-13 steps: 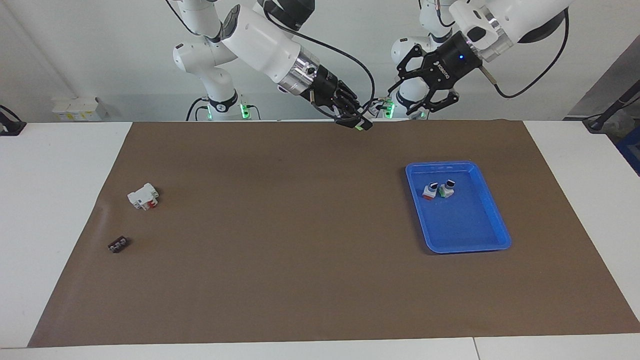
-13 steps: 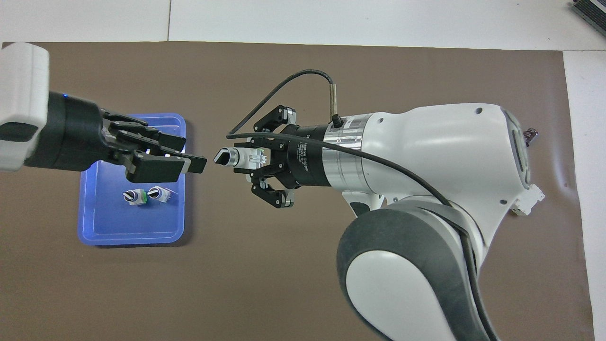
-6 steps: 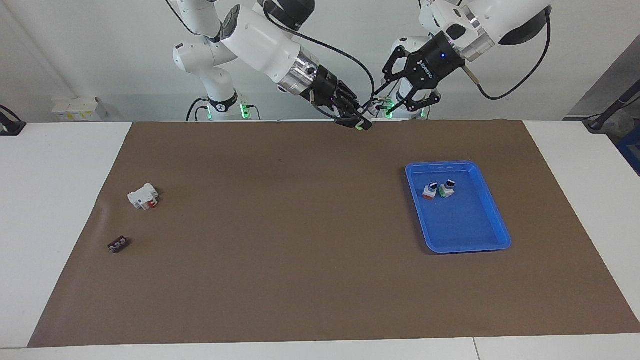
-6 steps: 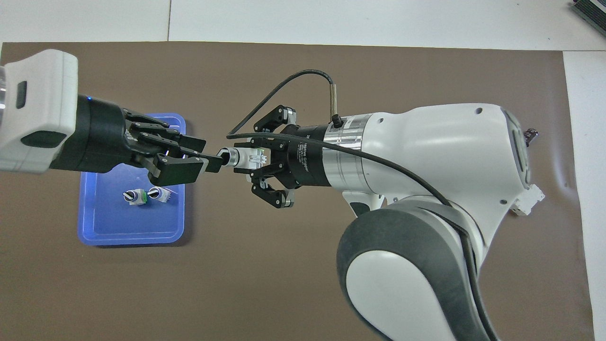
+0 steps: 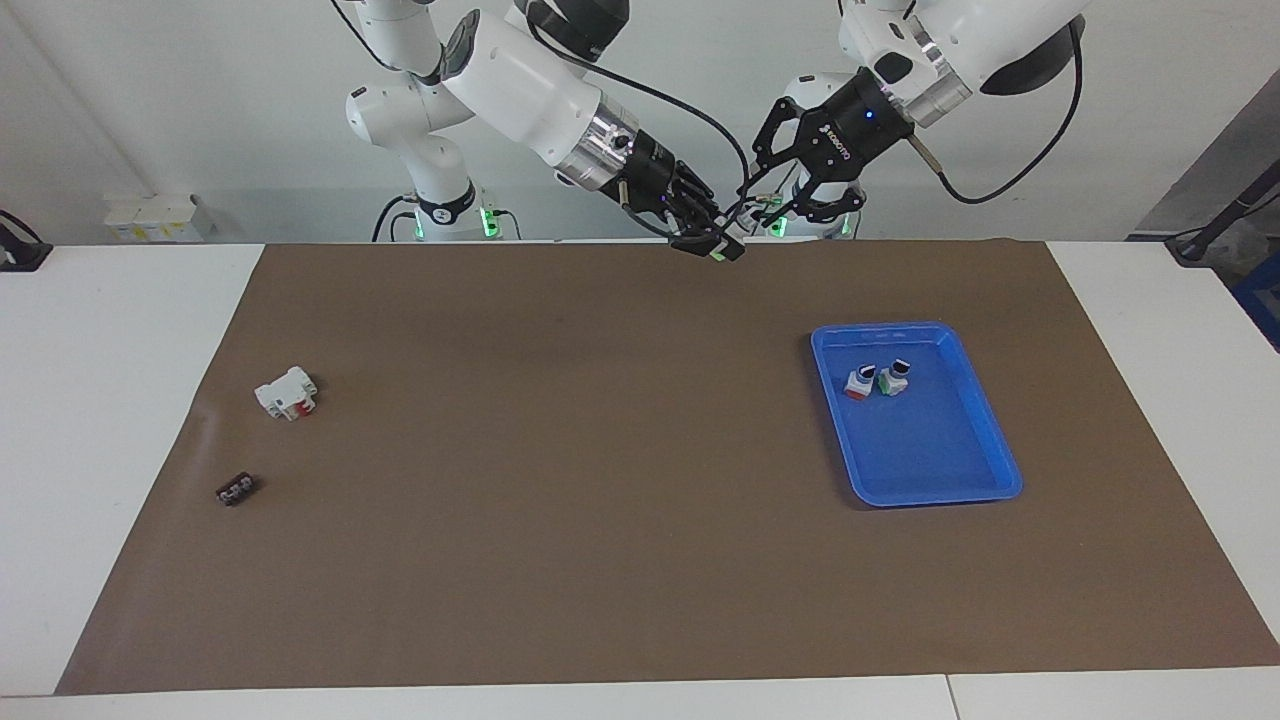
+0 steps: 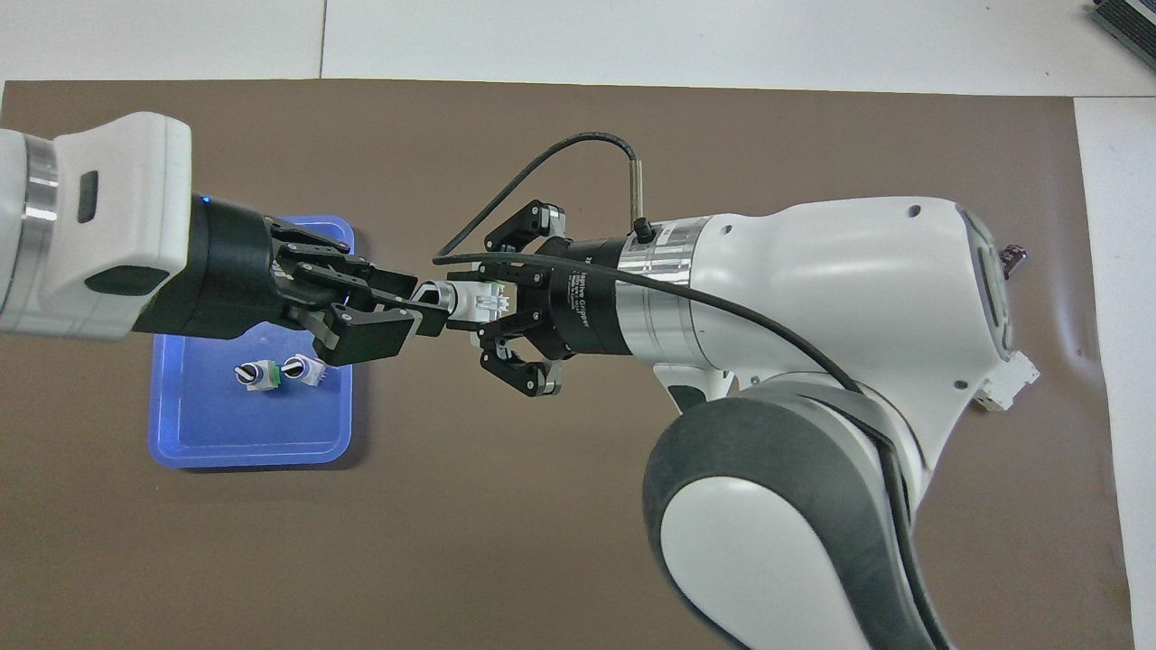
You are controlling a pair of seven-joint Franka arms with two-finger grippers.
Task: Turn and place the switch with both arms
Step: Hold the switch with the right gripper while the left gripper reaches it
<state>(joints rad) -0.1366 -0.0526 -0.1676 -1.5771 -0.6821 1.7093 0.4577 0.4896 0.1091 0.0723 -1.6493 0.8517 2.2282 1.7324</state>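
Overhead view: right gripper (image 6: 483, 305) pinching switch (image 6: 462, 301) in air, left gripper (image 6: 424, 311) enclosing knob; grip uncertain. Turning not finished; placing in tray (image 6: 181, 433) is remaining.

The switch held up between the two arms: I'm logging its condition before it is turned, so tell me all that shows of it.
The switch is a small white, plastic-looking body with a silvery collar and a green edge. It is tilted in the air above the brown mat. The right pincer is shut on its body. The left pincer has its fingers around the knob end, which they cover.
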